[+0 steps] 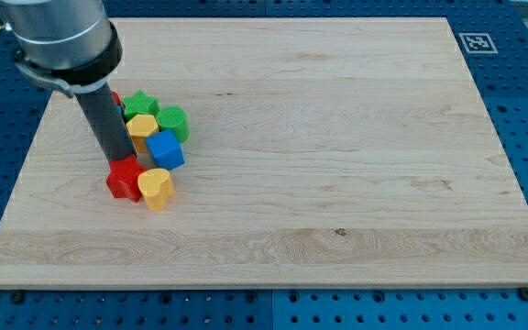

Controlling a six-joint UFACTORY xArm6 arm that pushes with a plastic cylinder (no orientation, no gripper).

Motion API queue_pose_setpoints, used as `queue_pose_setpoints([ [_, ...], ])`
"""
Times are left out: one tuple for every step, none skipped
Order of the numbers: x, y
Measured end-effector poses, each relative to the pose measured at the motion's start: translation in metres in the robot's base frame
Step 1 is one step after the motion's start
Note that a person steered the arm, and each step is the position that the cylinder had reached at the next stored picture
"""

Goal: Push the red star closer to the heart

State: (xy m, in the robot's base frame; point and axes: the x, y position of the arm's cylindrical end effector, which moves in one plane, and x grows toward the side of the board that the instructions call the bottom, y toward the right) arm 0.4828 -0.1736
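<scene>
The red star (124, 179) lies at the view's left on the wooden board (337, 137), touching the yellow heart (157, 188) on its right side. My tip (116, 161) stands at the red star's upper edge, right against it. The dark rod rises from there toward the view's top left and hides part of what lies behind it.
Just above the star and heart sits a tight cluster: a blue cube (166, 149), a yellow block (141, 128), a green star (139, 104), a green round block (172, 122) and a red block (115, 99) mostly hidden behind the rod. A marker tag (476, 42) is at the board's top right corner.
</scene>
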Motion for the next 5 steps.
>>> queue_pose_setpoints([
  [0.014,0.003],
  [0.027,0.005],
  [0.044,0.009],
  [0.055,0.002],
  [0.069,-0.002],
])
